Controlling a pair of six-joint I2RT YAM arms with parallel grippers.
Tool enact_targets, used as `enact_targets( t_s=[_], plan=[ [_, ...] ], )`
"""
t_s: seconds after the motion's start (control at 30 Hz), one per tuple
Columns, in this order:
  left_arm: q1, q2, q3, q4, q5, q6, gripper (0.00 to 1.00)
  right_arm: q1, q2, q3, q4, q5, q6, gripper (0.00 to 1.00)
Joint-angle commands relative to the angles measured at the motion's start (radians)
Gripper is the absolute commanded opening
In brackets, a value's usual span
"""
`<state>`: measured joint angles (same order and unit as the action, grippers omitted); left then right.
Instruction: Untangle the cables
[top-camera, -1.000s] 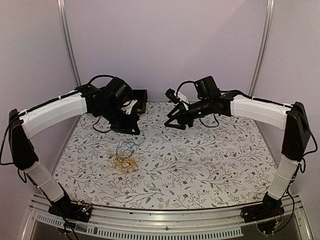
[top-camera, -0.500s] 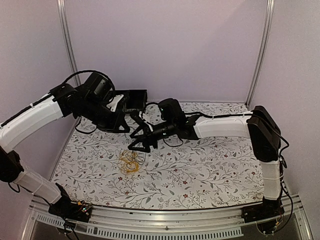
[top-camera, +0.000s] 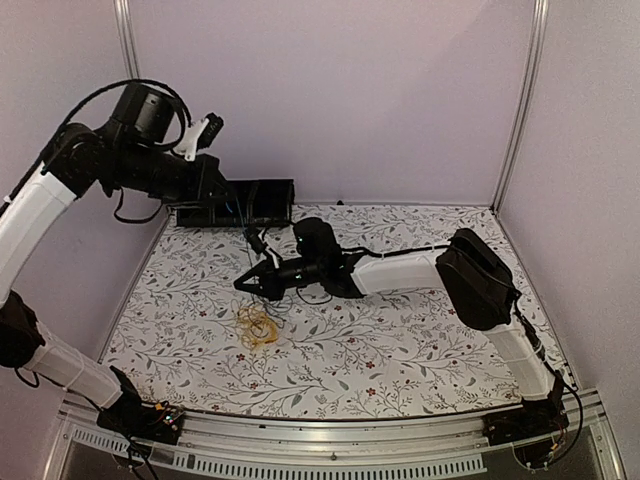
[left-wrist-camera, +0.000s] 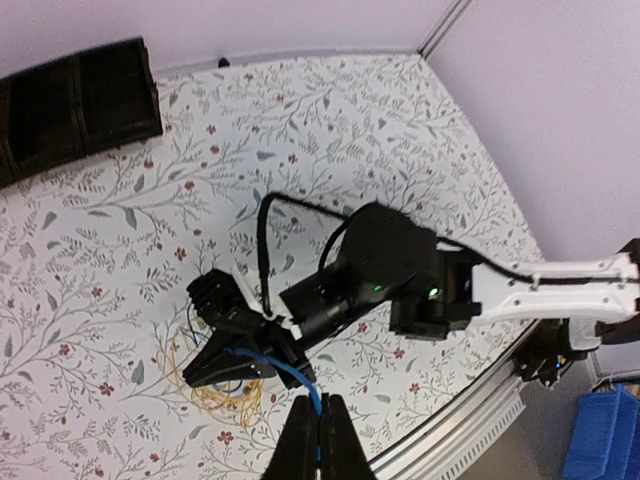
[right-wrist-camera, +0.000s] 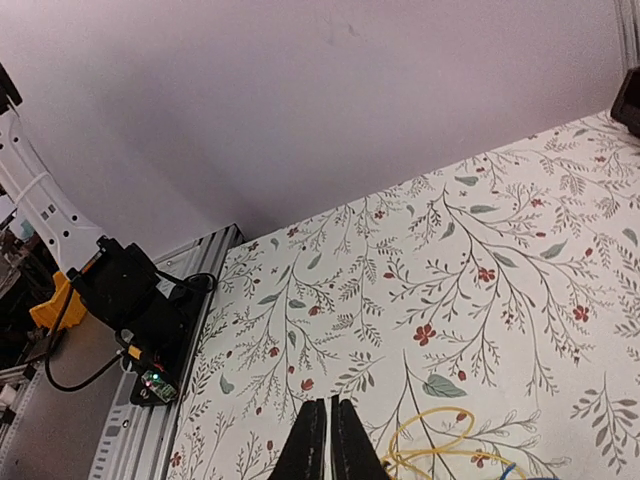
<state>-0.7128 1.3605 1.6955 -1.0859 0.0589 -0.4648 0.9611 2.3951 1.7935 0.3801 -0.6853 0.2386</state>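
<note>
While the yellow coil (top-camera: 255, 327) lies well in front of the black tray (top-camera: 270, 198), its blue strand (left-wrist-camera: 287, 369) runs up into the left gripper (left-wrist-camera: 318, 440), pinched tight on it. Meanwhile the right gripper (top-camera: 245, 284), fingers together, sits between tray and coil, way nearer.

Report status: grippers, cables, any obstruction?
Left gripper shut on blue cable, raised. Right gripper shut, low by yellow cable on table; hold unclear. Black bin at rear, not in the way.
</note>
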Motion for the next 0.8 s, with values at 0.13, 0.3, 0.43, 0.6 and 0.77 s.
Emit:
enact_targets(
  t_s=[0.13, 0.3, 0.43, 0.6, 0.77],
  plan=[
    [-0.002, 0.120, 0.583, -0.113, -0.129, 0.038, 0.00, -0.023, 0.115, -0.107, -0.051, 0.099, 0.175, 0.11],
    [-0.002, 0.142, 0.729, -0.032, -0.184, 0.060, 0.00, -0.031, 0.132, -0.105, -0.073, 0.158, 0.177, 0.18],
    [-0.003, 0.073, 0.687, 0.190, -0.216, 0.103, 0.00, -0.037, 0.140, -0.129, -0.098, 0.224, 0.189, 0.26],
    [-0.002, 0.016, 0.665, 0.442, -0.234, 0.169, 0.00, -0.051, 0.135, -0.146, -0.127, 0.277, 0.199, 0.43],
    [-0.003, 0.011, 0.720, 0.525, -0.259, 0.225, 0.00, -0.059, 0.119, -0.181, -0.138, 0.304, 0.187, 0.46]
  ],
)
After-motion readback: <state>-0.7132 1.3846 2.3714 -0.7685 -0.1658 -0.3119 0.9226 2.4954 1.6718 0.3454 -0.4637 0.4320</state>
